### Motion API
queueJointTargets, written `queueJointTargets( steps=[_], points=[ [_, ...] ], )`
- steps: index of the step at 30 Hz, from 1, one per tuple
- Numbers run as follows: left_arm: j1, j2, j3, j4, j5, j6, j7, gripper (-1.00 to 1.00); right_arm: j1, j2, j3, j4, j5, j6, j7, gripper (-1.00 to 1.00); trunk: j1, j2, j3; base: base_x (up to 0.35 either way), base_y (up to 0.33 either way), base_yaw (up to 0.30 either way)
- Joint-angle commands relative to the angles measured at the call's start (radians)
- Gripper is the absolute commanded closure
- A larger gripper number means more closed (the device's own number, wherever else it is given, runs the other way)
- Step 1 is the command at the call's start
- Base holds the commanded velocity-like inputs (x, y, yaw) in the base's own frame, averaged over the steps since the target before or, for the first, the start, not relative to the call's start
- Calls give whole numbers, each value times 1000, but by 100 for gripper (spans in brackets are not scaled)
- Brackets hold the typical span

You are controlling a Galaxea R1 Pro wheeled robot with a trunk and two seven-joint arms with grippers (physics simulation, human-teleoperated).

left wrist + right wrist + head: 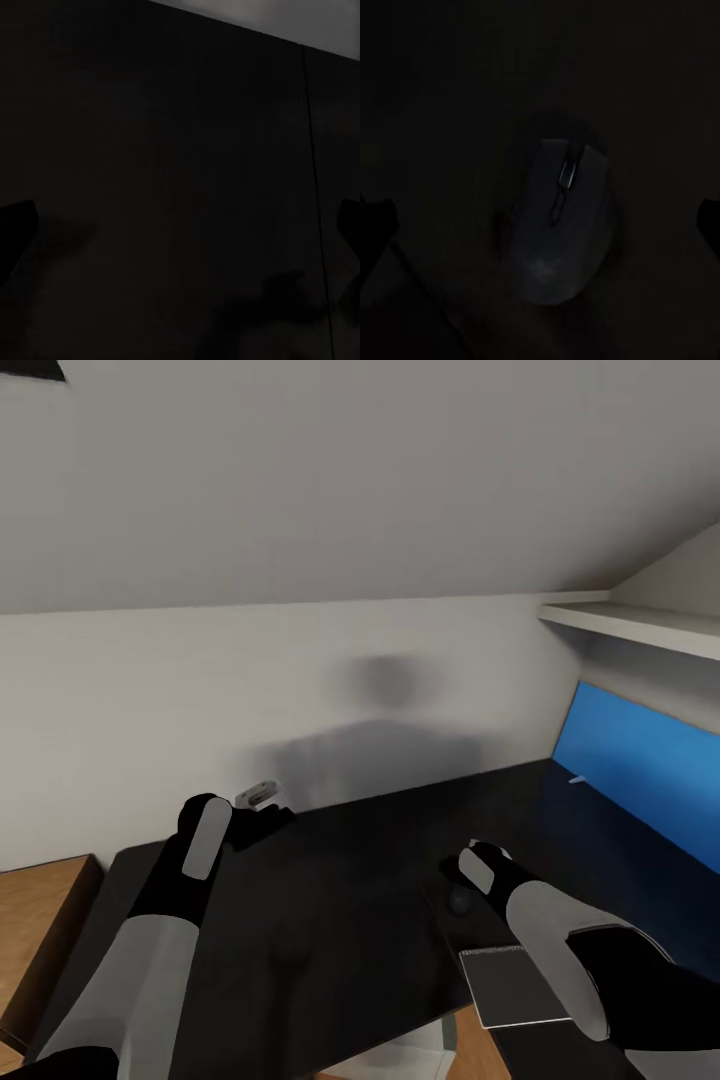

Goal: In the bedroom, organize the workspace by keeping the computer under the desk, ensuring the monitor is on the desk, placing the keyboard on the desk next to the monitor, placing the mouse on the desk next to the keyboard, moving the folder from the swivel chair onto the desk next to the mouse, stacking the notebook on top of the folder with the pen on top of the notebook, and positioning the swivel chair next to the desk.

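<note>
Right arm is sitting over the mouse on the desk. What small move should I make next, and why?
Probably lower the right gripper straight down onto the mouse. In the right wrist view the mouse lies centred between the two jaws, which stand wide apart at the picture's edges, nothing held. It rests flat on the black desk, so a short descent should bring the jaws level with its sides before closing.

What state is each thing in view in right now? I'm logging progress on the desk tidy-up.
mouse: lying right way up on the desk, not gripped
notebook: closed, lying flat near the desk's front edge
right gripper: open, fingers wide on either side of the mouse
left gripper: open, holding nothing, over bare desk top
</note>
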Motion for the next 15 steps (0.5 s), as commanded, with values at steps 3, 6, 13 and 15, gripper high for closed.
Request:
queueJointTargets(
  steps=[3,6,13,15],
  points=[
    [-1,-1,2,-1,10,3,9,-100,0,0,8,-3,-8,6,-6,-100,12,-22,-11,0,0,0],
    [-1,-1,2,0,9,3,9,-100,0,0,8,-3,-8,6,-6,-100,23,-43,-20,0,0,0],
    [-1,-1,2,2,9,3,9,-100,0,0,8,-2,-8,7,0,-100,50,-92,-42,0,0,0],
    [-1,-1,2,2,9,3,9,-100,0,0,8,-2,-8,7,0,-100,58,-106,-48,0,0,0]
  ],
)
